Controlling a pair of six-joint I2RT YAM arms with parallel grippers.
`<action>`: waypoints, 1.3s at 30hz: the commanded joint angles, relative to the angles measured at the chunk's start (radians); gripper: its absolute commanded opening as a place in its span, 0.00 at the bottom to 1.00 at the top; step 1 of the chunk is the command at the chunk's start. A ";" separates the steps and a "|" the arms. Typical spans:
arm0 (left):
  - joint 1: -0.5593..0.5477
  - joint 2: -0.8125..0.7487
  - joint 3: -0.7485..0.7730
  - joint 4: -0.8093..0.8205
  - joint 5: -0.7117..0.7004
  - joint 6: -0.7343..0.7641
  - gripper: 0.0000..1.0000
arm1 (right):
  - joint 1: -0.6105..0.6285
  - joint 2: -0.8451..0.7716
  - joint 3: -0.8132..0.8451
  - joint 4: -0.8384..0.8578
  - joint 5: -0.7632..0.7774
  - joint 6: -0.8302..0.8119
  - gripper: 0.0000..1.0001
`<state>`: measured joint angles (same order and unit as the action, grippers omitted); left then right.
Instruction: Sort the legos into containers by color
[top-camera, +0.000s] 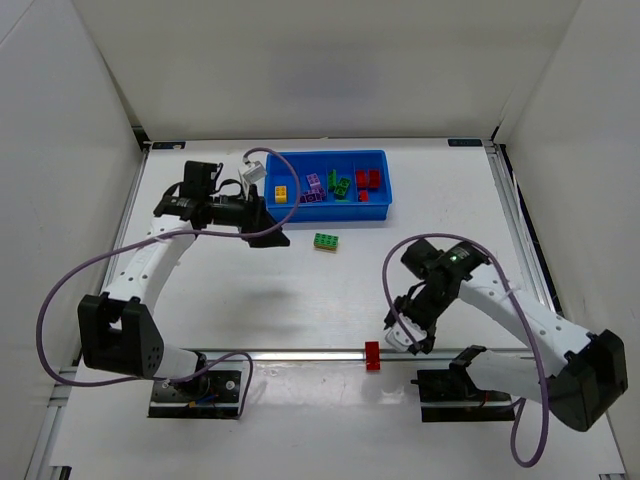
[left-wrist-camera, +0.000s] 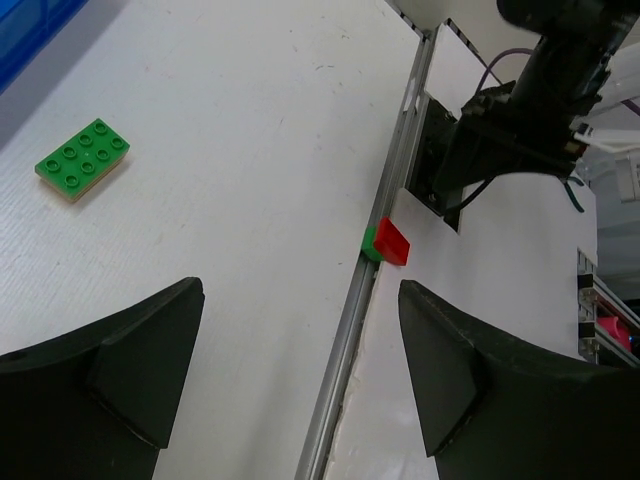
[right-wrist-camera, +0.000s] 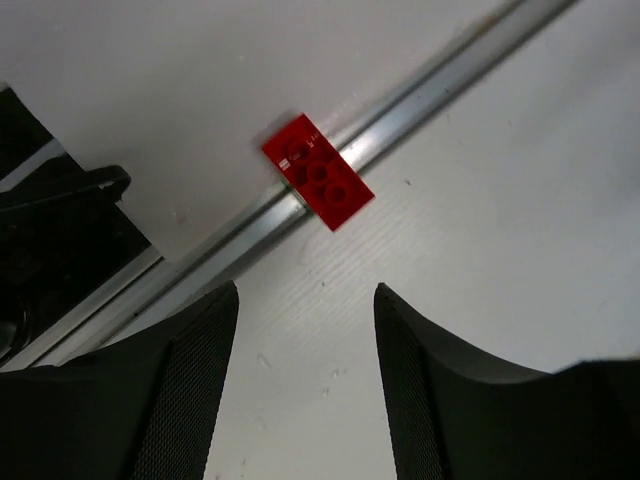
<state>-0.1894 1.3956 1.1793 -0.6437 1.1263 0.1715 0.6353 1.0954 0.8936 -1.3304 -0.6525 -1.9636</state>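
The containers are four compartments of a blue tray at the back. They hold a yellow lego, purple legos, green legos and red legos. A green lego lies loose on the table in front of the tray. A red lego sits on the metal rail near the front edge. My left gripper hovers open and empty beside the tray's front left corner. My right gripper is open and empty, just right of the red lego.
A metal rail runs across the table's front, with both arm bases in front of it. White walls enclose the table at left, right and back. A purple cable loops off each arm.
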 joint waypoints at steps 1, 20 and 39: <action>0.024 -0.012 0.026 -0.008 0.061 -0.001 0.90 | 0.102 0.033 0.019 -0.012 0.010 -0.474 0.61; 0.122 -0.026 -0.027 -0.008 0.128 -0.010 0.95 | 0.425 0.276 0.021 0.243 0.238 -0.170 0.62; 0.165 -0.012 -0.032 -0.008 0.156 -0.004 0.99 | 0.441 0.376 0.082 0.145 0.202 -0.172 0.61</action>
<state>-0.0345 1.3933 1.1465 -0.6514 1.2362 0.1570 1.0634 1.4639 0.9428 -1.1362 -0.4244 -1.9720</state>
